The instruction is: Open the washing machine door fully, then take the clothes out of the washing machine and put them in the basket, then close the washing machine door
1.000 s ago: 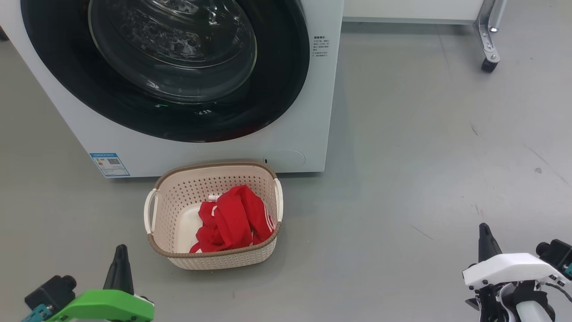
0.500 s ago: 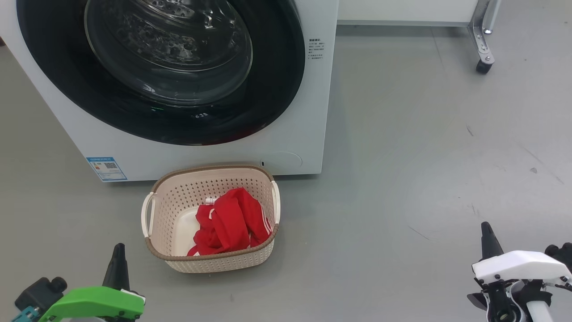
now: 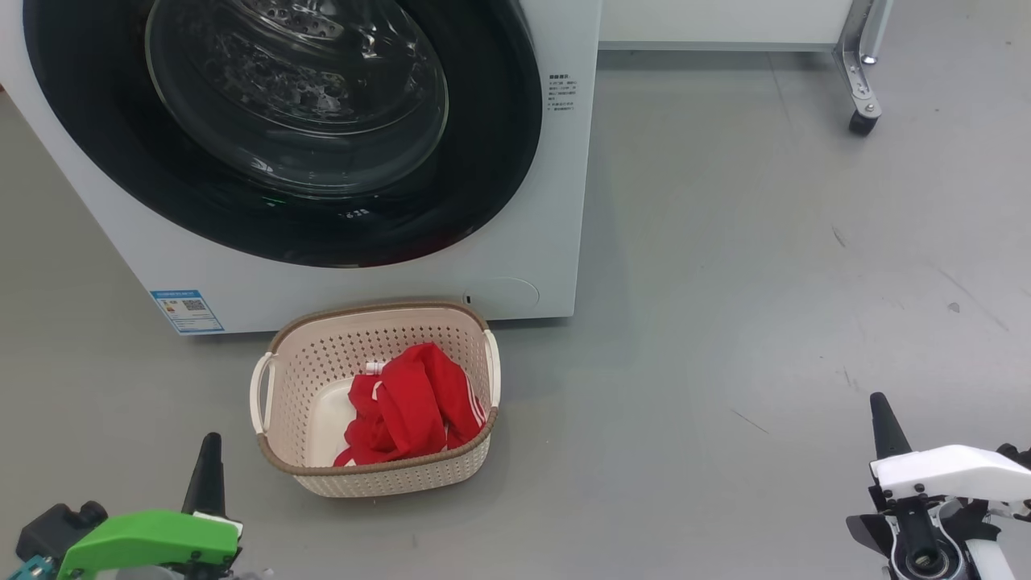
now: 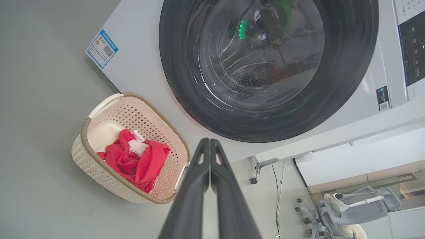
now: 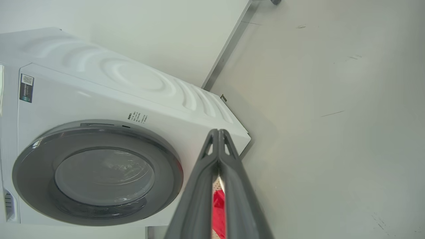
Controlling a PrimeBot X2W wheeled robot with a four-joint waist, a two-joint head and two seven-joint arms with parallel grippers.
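The white washing machine (image 3: 532,242) stands at the upper left with its round black door (image 3: 483,161) flat against its front. Below it on the floor sits the cream basket (image 3: 387,330), and the red clothes (image 3: 407,407) lie inside it. My left gripper (image 3: 208,455) is shut and empty at the lower left, short of the basket. At the lower right my right gripper (image 3: 882,411) is shut and empty over bare floor. The left wrist view has the door (image 4: 179,83), the basket (image 4: 99,169) and the clothes (image 4: 132,162) beyond my shut left gripper (image 4: 210,141). The right wrist view has the door (image 5: 33,166) left of my shut right gripper (image 5: 218,132).
A metal leg with a caster (image 3: 860,121) stands at the back right beside a white panel. Grey floor (image 3: 765,282) stretches to the right of the washing machine. Office chairs (image 4: 352,205) appear in the left wrist view.
The whole head view has shifted, so the camera has moved. Both grippers sit further out in it. The basket, the clothes and the door have kept their places.
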